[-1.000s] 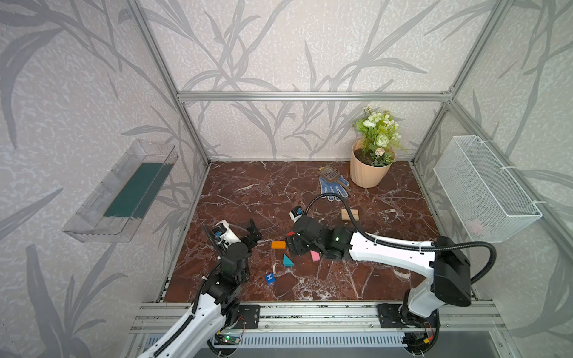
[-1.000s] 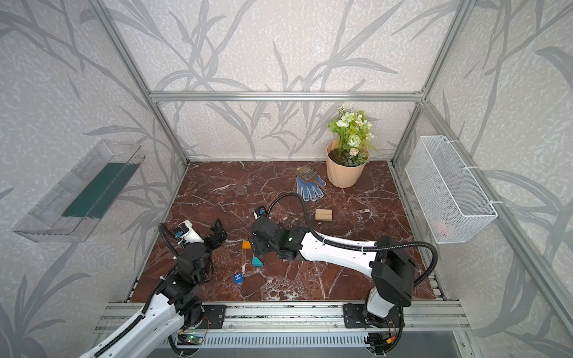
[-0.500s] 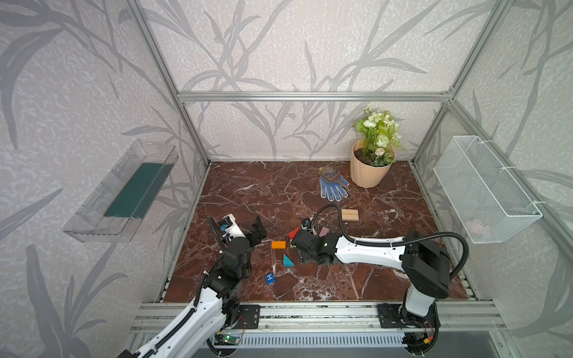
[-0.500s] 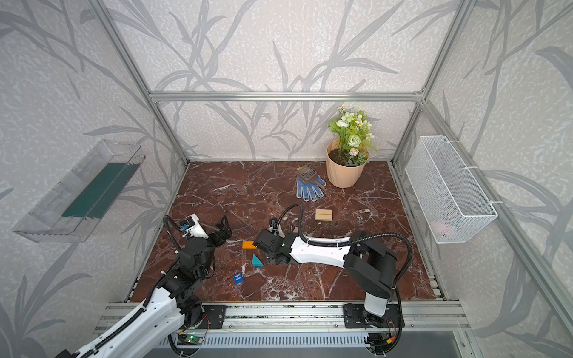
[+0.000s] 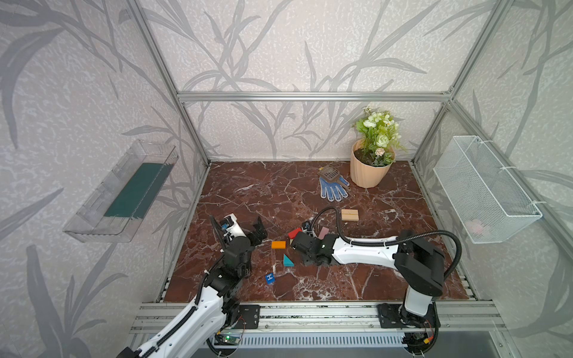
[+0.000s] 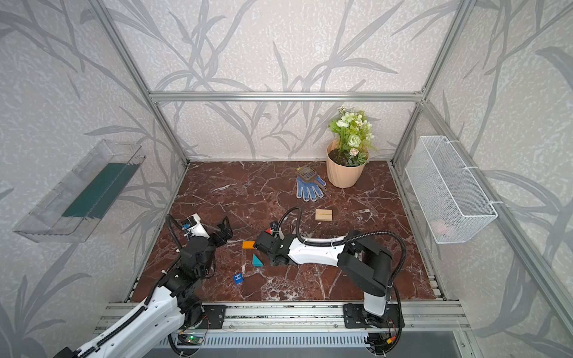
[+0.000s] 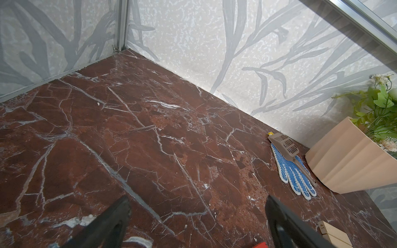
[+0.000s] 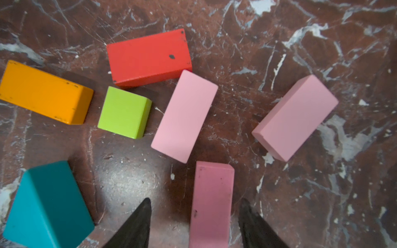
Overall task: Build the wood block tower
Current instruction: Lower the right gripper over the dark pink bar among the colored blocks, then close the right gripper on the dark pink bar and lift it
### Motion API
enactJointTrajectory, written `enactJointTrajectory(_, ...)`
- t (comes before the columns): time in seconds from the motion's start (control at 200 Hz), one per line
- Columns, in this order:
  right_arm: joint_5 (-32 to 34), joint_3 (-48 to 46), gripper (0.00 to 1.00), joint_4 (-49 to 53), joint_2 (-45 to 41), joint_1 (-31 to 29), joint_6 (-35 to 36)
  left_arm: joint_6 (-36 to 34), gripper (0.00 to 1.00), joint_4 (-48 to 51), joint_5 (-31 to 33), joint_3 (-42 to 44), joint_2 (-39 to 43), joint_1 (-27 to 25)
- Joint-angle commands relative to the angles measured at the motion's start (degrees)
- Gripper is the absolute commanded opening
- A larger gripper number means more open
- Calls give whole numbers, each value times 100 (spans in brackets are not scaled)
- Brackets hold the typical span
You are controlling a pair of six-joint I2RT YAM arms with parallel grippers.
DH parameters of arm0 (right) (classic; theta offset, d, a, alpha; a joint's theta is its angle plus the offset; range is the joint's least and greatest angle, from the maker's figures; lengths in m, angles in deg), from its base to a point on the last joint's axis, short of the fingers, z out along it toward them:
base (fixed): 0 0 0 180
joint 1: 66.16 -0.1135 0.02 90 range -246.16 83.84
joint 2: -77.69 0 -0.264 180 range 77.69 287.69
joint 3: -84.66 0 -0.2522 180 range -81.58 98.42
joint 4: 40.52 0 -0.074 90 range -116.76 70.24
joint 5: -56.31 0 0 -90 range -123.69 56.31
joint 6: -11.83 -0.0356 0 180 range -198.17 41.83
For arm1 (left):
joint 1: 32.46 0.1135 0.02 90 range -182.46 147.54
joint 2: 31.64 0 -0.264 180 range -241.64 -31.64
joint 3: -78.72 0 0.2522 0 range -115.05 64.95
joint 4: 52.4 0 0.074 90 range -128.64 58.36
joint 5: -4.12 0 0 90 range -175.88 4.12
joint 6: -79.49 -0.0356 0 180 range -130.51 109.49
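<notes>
Right end effector [image 8: 195,199] narrower than before, half-wide astride darker pink block [image 8: 211,204], lengthwise between fingers [image 8: 137,225]

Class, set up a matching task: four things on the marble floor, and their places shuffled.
1 blue H cube
2 tan bars
3 glove
4 darker pink block

a under the scoop, beside the flowerpot
b between the jaws of the right hand
c nearest the front rail
d side by side, farther back than the red block

Pairs: 1c, 2d, 3a, 4b
</notes>
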State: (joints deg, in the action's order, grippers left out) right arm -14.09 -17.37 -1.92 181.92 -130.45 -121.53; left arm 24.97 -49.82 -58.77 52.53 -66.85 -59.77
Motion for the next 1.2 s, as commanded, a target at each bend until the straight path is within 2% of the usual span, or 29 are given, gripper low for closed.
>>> enactJointTrajectory(0.0,68,-92,62,18,51,7,-95,56,99,-60,63,-171,1,24)
enactJointTrajectory(0.225,97,-129,60,22,176,42,-138,73,99,-93,43,-172,-70,33)
enactJointTrajectory(0.605,53,-225,48,-58,234,196,-215,90,99,-119,19,-181,-133,43)
enactJointTrajectory(0.905,3,-128,33,-25,375,217,-214,99,99,-131,-6,-190,-185,52)
enactJointTrajectory(1.195,83,-178,25,54,70,218,-217,82,99,-189,-156,-216,-254,50)
